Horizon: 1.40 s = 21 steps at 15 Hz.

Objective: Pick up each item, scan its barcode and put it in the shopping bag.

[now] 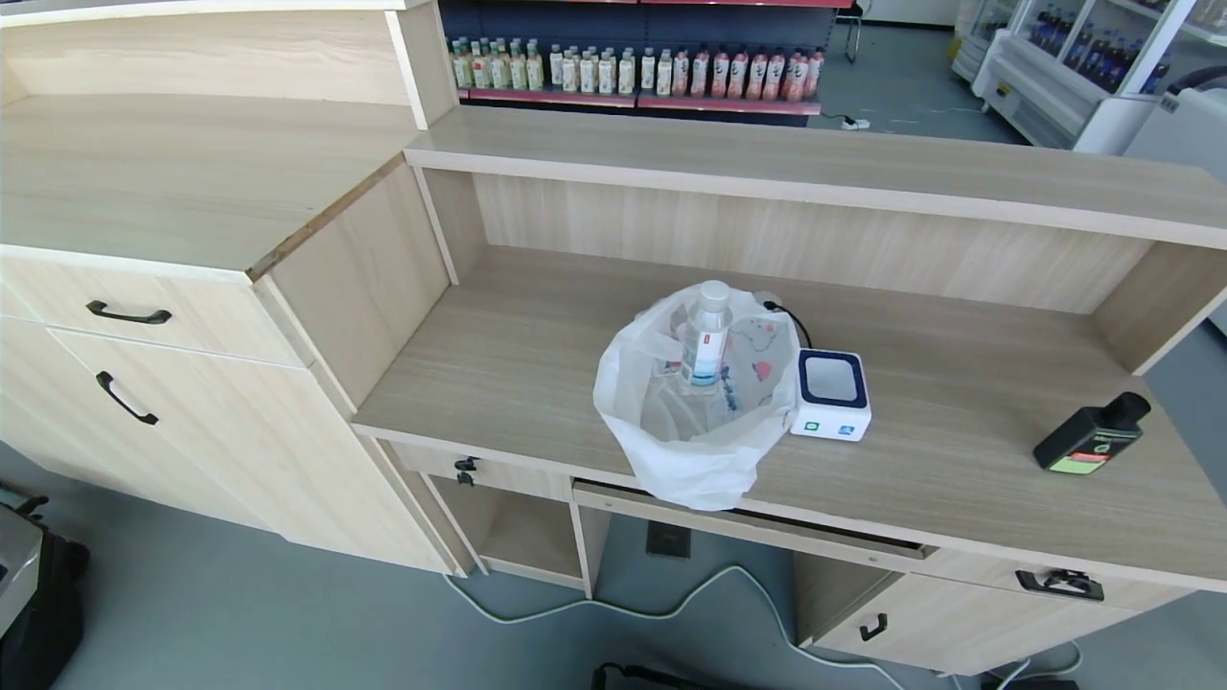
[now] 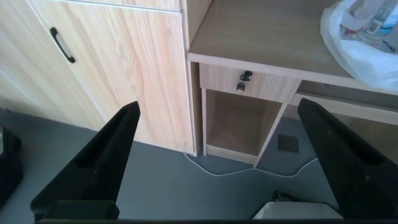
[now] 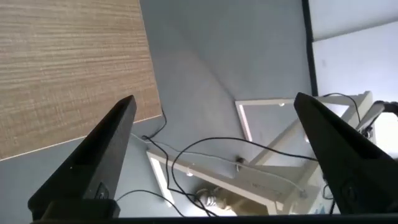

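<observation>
The left gripper (image 2: 217, 107) has its two dark fingers spread wide with nothing between them. It hangs high over the grey floor (image 2: 161, 180), in front of the pale wooden counter (image 2: 261, 31) and short of its front edge. The right gripper (image 3: 214, 98) is just as wide open and empty, with a wood-grain panel (image 3: 62, 68) and loose cables (image 3: 205, 149) beyond it.

On the counter top, a white thin-plastic shopping bag (image 1: 690, 422) stands open at the front edge. A clear plastic water bottle with a white cap and red-and-white label (image 1: 707, 335) stands upright inside it, so that item looks finished. Other shapes lower in the bag are too unclear to name.

A small white square scanner with a dark blue top panel (image 1: 830, 393) sits touching the bag at its 3 o'clock. Well apart at the scanner's 3 o'clock, near the counter's end, a black plastic bottle with a green-and-red label (image 1: 1093, 436) stands upright. It is the one item left outside the bag and, I judge, has not yet been picked up, scanned or bagged.
</observation>
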### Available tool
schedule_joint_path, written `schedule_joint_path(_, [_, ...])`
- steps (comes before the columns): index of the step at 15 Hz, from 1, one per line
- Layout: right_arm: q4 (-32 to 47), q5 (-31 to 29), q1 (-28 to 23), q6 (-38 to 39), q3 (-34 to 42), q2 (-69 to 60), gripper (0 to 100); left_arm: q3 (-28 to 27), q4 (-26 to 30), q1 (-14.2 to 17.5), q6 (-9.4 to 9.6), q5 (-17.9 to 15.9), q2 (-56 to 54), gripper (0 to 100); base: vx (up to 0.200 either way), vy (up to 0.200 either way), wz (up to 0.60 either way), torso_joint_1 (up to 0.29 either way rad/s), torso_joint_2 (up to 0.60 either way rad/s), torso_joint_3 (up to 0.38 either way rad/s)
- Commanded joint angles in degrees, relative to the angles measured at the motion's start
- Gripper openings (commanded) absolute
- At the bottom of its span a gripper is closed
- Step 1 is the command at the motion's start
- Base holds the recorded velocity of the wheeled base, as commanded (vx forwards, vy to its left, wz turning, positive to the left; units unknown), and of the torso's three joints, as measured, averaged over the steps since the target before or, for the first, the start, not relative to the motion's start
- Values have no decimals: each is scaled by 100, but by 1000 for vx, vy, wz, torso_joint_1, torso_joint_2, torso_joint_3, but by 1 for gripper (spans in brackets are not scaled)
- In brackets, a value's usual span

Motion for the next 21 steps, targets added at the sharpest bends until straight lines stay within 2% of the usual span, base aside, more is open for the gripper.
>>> schedule_joint_path(1, [-1,177,249,151,-34,88,100,1,-1,1,-1,2,-2,100,0,0,0,0,0,0])
schedule_joint_path(5, [-10,370,636,458,-350,228,100,1,-1,1,-1,2,-2,100,0,0,0,0,0,0])
schedule_joint_path(12, [-1,493,1216,608,-350,263,100,1,-1,1,-1,11,-2,100,0,0,0,0,0,0])
schedule_joint_path(21, [-45,493,1515,722,-482,518,100,1,-1,1,-1,2,-2,100,0,0,0,0,0,0])
